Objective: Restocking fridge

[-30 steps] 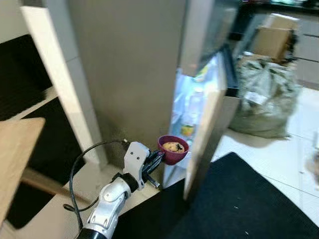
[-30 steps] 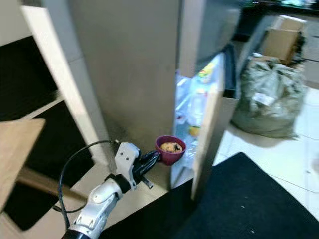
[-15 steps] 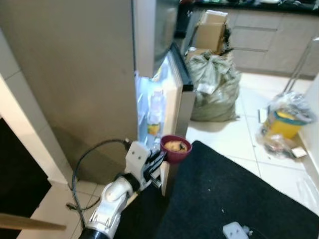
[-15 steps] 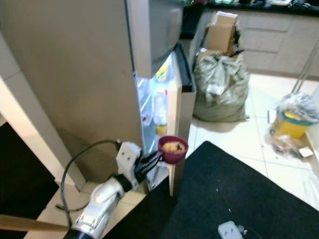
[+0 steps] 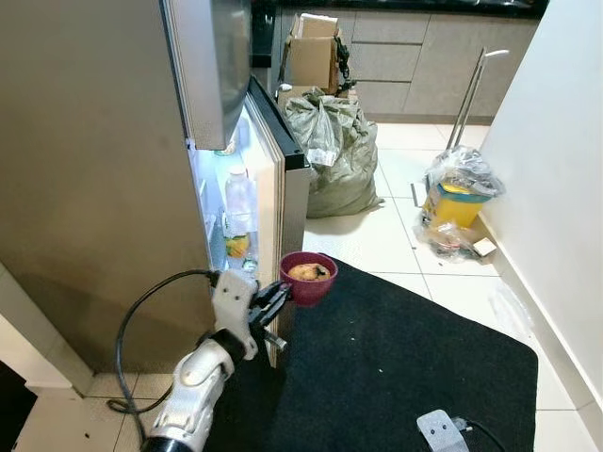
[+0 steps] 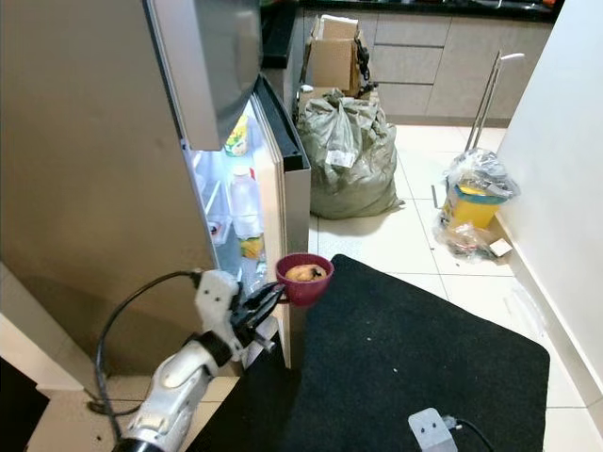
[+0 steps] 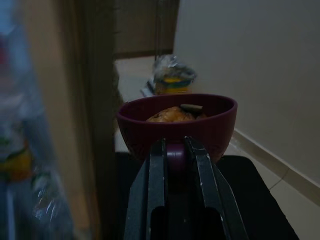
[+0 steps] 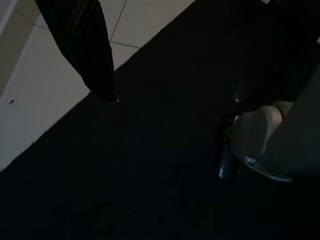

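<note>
Maroon bowl (image 5: pixel 306 277) of orange food, pinched by left hand (image 5: pixel 273 298), beside fridge door (image 5: pixel 279 188).

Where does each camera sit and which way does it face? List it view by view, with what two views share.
Left and right eye views: on the head, looking down at the fridge door, black mat and left arm.
Left wrist view: along the left gripper, shut on the maroon bowl.
Right wrist view: down at the mat past the right gripper's finger.
Shared: eye and left wrist views both show the bowl.
</note>
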Motion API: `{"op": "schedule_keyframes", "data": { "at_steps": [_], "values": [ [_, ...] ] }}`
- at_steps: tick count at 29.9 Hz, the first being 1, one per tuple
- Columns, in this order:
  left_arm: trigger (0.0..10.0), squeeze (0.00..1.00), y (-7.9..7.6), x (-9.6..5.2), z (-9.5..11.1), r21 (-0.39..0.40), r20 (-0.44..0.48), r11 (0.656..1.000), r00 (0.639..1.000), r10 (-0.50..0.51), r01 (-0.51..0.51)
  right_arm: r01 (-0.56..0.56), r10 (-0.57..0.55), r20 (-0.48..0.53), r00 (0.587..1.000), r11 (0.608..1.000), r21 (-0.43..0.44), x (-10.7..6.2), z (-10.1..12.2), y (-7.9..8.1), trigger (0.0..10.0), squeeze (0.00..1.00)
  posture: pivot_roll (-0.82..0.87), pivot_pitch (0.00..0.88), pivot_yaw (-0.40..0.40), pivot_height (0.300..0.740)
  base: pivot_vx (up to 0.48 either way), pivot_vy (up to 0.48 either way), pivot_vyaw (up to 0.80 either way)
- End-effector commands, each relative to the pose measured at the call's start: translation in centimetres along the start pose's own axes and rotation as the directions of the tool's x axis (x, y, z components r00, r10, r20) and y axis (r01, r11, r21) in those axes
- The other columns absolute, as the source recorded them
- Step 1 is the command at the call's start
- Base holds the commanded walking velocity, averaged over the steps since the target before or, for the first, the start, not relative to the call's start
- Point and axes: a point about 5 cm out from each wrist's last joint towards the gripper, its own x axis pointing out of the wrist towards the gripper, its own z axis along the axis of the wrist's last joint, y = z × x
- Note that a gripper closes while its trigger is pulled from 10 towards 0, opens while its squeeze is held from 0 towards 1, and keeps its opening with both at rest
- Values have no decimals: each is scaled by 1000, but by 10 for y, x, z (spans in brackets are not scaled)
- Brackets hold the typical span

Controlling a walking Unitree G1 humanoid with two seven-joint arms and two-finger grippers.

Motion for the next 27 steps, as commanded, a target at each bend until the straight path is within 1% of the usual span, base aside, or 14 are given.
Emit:
{"op": "schedule_keyframes", "data": {
  "at_steps": [1, 3, 7, 9, 10, 12, 13, 17, 18, 20, 22, 24, 25, 27],
  "values": [
    [10000, 0, 6, -11, 3, -37, 29, 999, 999, -26, 27, 0, 0, 0, 1000, 1000, 13, -1, -3, 1, 10000, 0, -42, 41, 6, 740, 0, 0, 0],
    [10000, 0, 6, -15, 3, -55, 31, 998, 999, -41, 43, 0, 0, 1, 1000, 1000, 13, -1, -3, 1, 10000, 0, -42, 41, 6, 740, 0, 0, 0],
    [10000, 0, 11, -39, 2, -120, 36, 978, 986, -166, 169, -1, 1, 2, 1000, 1000, 6, -1, -2, 0, 10000, 0, -39, 42, 4, 740, 0, 0, 0],
    [10000, 0, 13, -43, 2, -126, 28, 975, 983, -181, 183, -1, 1, 2, 1000, 1000, 4, -1, -2, 0, 10000, 0, -39, 42, 4, 740, 0, 0, 0],
    [10000, 0, 13, -51, 2, -167, 22, 956, 970, -243, 243, -1, 1, 4, 1000, 1000, 3, -1, -2, -1, 10000, 0, -39, 42, 4, 740, 0, 0, 0],
    [10000, 0, 11, -58, 5, -203, 29, 931, 952, -304, 303, 0, 0, 6, 1000, 1000, 0, -1, -1, -2, 10000, 0, -39, 42, 4, 740, 0, 0, 0],
    [10000, 0, 9, -63, 7, -237, 36, 907, 936, -349, 348, 1, -1, 8, 1000, 1000, -4, -1, -1, -3, 10000, 0, -41, 36, -1, 740, 0, 0, 0],
    [10000, 0, 6, -71, 7, -262, 30, 876, 911, -412, 405, 6, -6, 15, 1000, 1000, -7, -1, 1, -5, 10000, 0, -44, 34, 0, 740, 0, 0, 0],
    [10000, 0, 6, -71, 7, -262, 30, 876, 911, -412, 405, 6, -6, 15, 1000, 1000, -7, -1, 1, -5, 10000, 0, -44, 34, 0, 740, 0, 0, 0],
    [10000, 0, 2, -78, 5, -296, 25, 849, 893, -450, 437, 12, -12, 24, 1000, 1000, -8, -1, 4, -6, 10000, 0, -44, 34, 0, 740, 0, 0, 0],
    [10000, 0, 1, -80, 4, -296, 21, 847, 890, -456, 441, 15, -15, 28, 1000, 1000, -7, -1, 5, -8, 10000, 0, -46, 33, -3, 740, 0, 0, 0],
    [10000, 0, 3, -79, 1, -275, 3, 874, 909, -416, 401, 21, -21, 38, 999, 1000, -8, -1, 9, -10, 10000, 0, -45, 34, -7, 740, 0, 0, 0],
    [10000, 0, 3, -79, 1, -275, 3, 874, 909, -416, 401, 21, -21, 38, 999, 1000, -8, -1, 9, -10, 10000, 0, -45, 34, -7, 740, 0, 0, 0],
    [10000, 0, 8, -75, -1, -246, -1, 908, 936, -351, 340, 26, -25, 48, 999, 1000, -10, -1, 12, -12, 10000, 0, -45, 34, -7, 740, 0, 0, 0]
  ]
}}
